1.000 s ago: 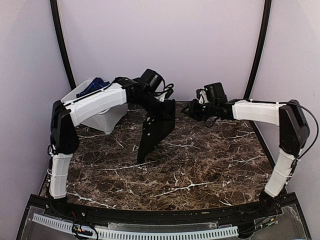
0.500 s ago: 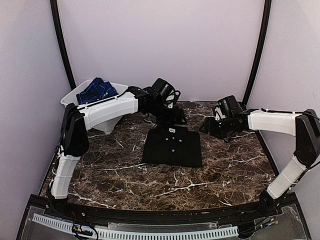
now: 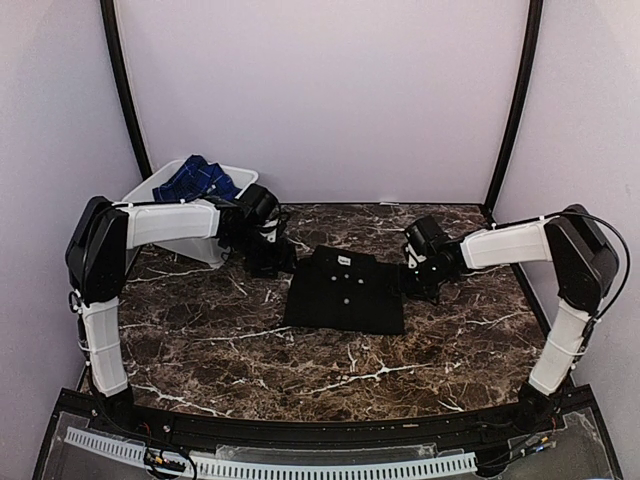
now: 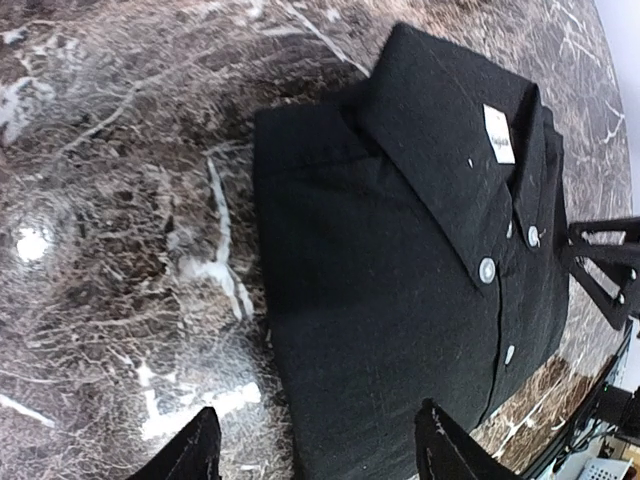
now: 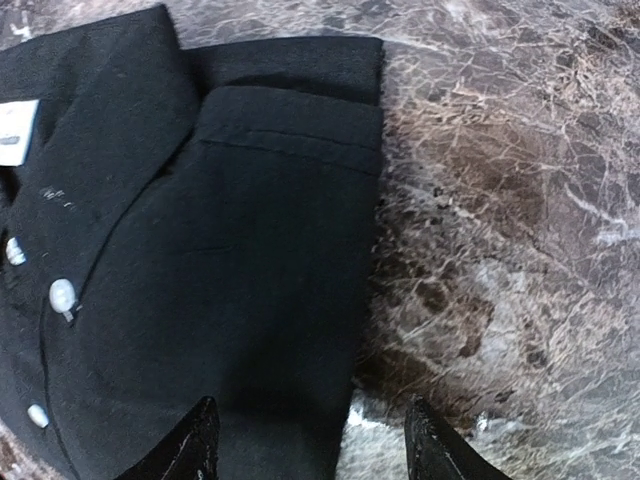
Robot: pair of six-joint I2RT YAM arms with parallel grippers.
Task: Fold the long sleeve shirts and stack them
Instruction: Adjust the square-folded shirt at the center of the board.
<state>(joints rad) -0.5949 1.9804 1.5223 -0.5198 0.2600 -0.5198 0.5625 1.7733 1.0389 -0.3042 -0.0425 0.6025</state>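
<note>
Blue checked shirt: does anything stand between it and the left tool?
Only the white tub's wall, at table height. The blue checked shirt lies inside the tub, heaped above the rim and uncovered from above. The left tool is open and empty, low beside the folded black shirt.

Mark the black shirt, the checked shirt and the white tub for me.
black shirt (image 3: 345,295): top external view, middle of its folded front.
checked shirt (image 3: 200,182): top external view, cloth showing inside the tub.
white tub (image 3: 198,248): top external view, near side wall.

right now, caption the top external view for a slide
Folded black shirt on the table between the open left gripper and right gripper; checked blue shirt in the white tub.
</note>
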